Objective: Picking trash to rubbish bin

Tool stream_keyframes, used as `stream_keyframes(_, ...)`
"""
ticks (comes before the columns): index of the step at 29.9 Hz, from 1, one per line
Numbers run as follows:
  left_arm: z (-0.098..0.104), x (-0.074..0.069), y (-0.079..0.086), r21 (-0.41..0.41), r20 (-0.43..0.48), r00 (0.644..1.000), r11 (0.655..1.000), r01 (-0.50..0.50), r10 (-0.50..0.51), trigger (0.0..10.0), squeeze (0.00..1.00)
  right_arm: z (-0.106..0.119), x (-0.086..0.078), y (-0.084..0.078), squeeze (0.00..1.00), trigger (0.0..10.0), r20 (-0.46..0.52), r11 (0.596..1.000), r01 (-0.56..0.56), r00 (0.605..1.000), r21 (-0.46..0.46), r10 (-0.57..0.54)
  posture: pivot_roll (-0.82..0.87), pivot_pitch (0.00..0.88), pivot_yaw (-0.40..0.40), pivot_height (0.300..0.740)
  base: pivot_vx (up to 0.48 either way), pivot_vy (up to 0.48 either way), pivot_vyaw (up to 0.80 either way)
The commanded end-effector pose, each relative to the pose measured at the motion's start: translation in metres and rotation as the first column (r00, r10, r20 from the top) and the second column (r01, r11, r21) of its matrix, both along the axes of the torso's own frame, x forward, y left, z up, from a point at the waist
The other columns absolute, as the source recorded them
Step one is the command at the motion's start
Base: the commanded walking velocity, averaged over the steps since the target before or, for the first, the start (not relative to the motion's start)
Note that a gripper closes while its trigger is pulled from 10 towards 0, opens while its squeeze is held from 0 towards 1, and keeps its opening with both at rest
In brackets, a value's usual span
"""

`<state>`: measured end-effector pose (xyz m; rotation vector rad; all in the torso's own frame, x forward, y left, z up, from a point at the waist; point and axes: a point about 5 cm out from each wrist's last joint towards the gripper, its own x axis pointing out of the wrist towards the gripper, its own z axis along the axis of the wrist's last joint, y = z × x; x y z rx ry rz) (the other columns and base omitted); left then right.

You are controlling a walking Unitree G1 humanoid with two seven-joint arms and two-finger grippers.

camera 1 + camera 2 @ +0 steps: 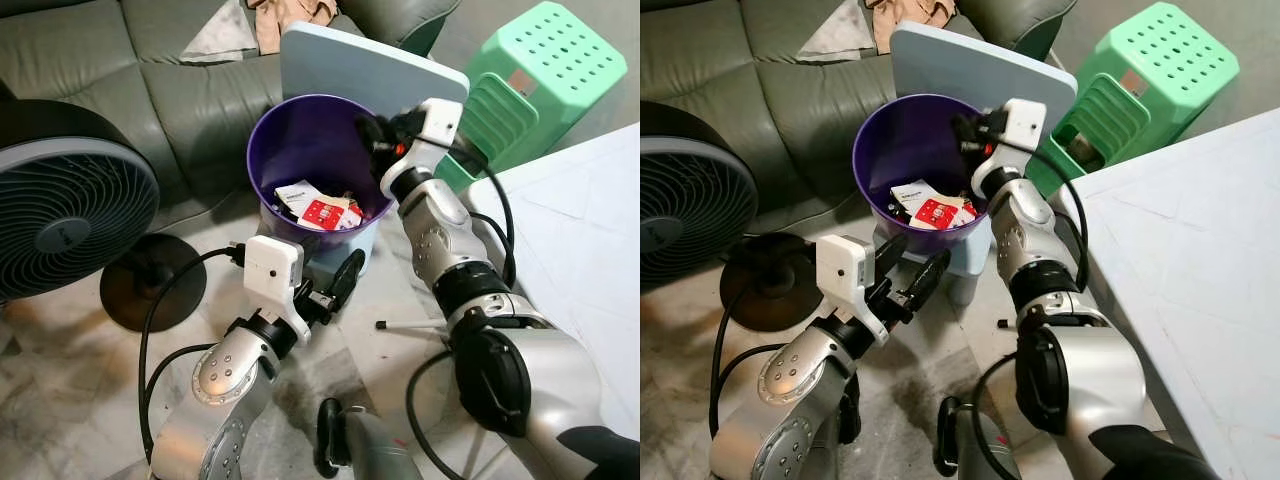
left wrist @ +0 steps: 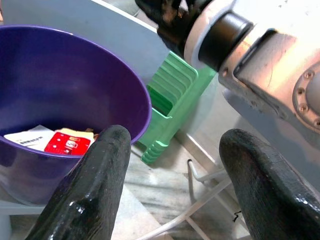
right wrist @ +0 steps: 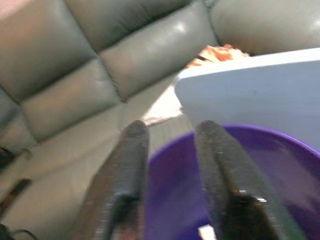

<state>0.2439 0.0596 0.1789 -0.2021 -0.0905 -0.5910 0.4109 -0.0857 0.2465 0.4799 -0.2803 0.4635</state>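
Observation:
A purple rubbish bin (image 1: pixel 305 150) stands on a light blue plastic chair in front of the sofa. Red and white packets of trash (image 1: pixel 320 212) lie at its bottom. My right gripper (image 1: pixel 370 132) is held over the bin's right rim, open, with nothing between its fingers; in the right wrist view (image 3: pixel 171 127) it points over the purple rim (image 3: pixel 175 200). My left gripper (image 1: pixel 335 285) hovers low in front of the bin, also open and empty. In the left wrist view its two fingers (image 2: pixel 105 165) frame the floor to the right of the bin.
A black floor fan (image 1: pixel 60 210) stands at the left. The light blue chair's back rises behind the bin, and a green plastic stool (image 1: pixel 530 80) stands upright beside it. A white table (image 1: pixel 580 230) is at the right. A white table leg stands on the marble floor.

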Motion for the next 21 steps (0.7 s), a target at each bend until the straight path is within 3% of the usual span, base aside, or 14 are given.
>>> stream_keyframes(1, 0.002, -0.006, -0.005, -0.011, -0.002, 1.000, 1.000, 0.022, -0.022, 10.0, 0.00, 0.003, 0.000, -0.001, 1.00, 10.0, 0.005, 1.000, -0.002, 1.000, 0.027, 0.002, 0.21, 0.446, -0.154, 0.740, 0.000, 0.000, 0.00)
stream_keyframes(2, 0.003, -0.006, -0.005, -0.011, 0.003, 1.000, 1.000, 0.027, -0.027, 10.0, 0.00, 0.009, 0.001, -0.002, 0.00, 10.0, 0.008, 0.999, 0.003, 1.000, 0.041, -0.003, 0.21, 0.438, -0.153, 0.740, 0.000, 0.000, 0.00)
stream_keyframes(5, 0.003, -0.005, -0.005, -0.005, 0.012, 1.000, 1.000, 0.027, -0.027, 10.0, 0.00, 0.013, 0.002, -0.005, 0.00, 10.0, 0.018, 0.998, 0.008, 1.000, 0.060, -0.009, 0.21, 0.422, -0.148, 0.740, 0.000, 0.000, 0.00)
stream_keyframes(11, 0.018, 0.005, 0.006, -0.021, 0.062, 0.998, 0.999, -0.026, 0.027, 10.0, 0.00, 0.026, 0.002, -0.033, 0.00, 10.0, 0.098, 0.995, 0.073, 0.992, 0.064, -0.079, 0.21, 0.400, -0.142, 0.740, 0.000, 0.000, 0.00)
stream_keyframes(16, 0.030, 0.019, 0.021, -0.045, 0.120, 0.988, 0.995, -0.093, 0.098, 10.0, 0.00, 0.024, -0.008, -0.053, 0.00, 10.0, 0.212, 0.986, 0.146, 0.969, -0.082, -0.126, 0.20, 0.346, -0.135, 0.740, 0.000, 0.000, 0.00)
stream_keyframes(17, 0.031, 0.023, 0.026, -0.049, 0.126, 0.984, 0.992, -0.118, 0.123, 10.0, 0.00, 0.022, -0.011, -0.057, 0.25, 10.0, 0.225, 0.986, 0.142, 0.967, -0.088, -0.119, 0.20, 0.317, -0.132, 0.740, 0.000, 0.000, 0.00)
stream_keyframes(20, 0.031, 0.030, 0.033, -0.050, 0.128, 0.980, 0.987, -0.150, 0.155, 10.0, 0.00, 0.016, -0.016, -0.060, 0.25, 10.0, 0.233, 0.987, 0.132, 0.967, -0.089, -0.108, 0.20, 0.289, -0.127, 0.740, 0.000, 0.000, 0.00)
stream_keyframes(21, 0.032, 0.034, 0.038, -0.060, 0.122, 0.976, 0.983, -0.175, 0.181, 10.0, 0.00, 0.013, -0.020, -0.065, 1.00, 10.0, 0.234, 0.987, 0.135, 0.966, -0.088, -0.112, 0.20, 0.289, -0.127, 0.740, 0.000, 0.000, 0.00)
